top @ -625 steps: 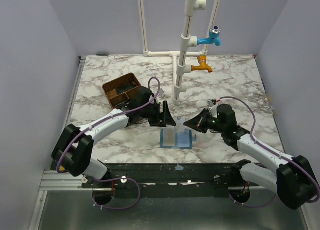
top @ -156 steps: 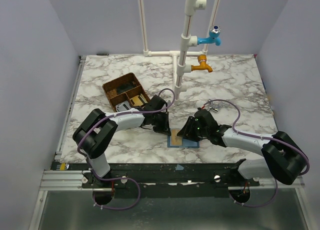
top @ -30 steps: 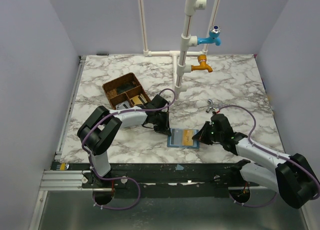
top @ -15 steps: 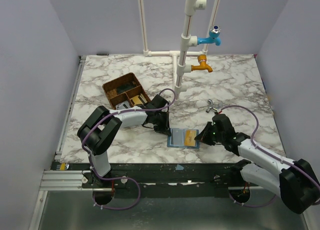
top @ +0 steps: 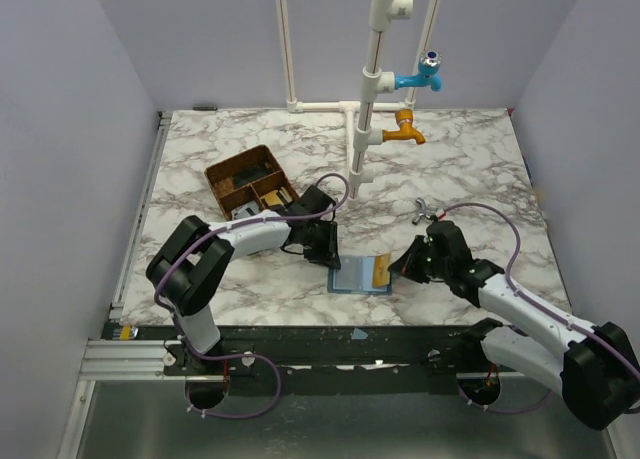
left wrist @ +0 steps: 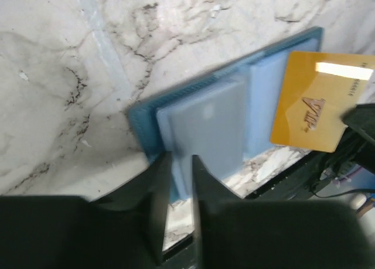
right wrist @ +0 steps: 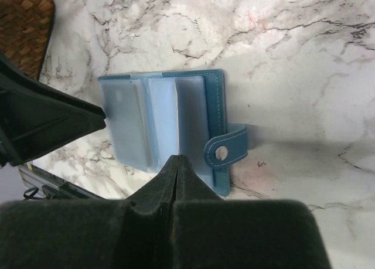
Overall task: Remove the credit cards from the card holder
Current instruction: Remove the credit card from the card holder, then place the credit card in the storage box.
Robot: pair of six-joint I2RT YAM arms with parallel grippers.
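Card holder [top: 355, 276] open on the marble table [top: 480, 159] near its front edge, left edge between the barely parted jaws of the left gripper [left wrist: 180, 175]; grip or none, impossible to tell. Gold credit card [left wrist: 319, 111] at the holder's right end, clamped tight in the right gripper [right wrist: 176, 163].

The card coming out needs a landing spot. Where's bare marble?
Free: marble right of the pipe stand, behind the right gripper holding the gold card. Crowded: front centre, where it and the left gripper meet at the card holder; the brown tray sits farther left.
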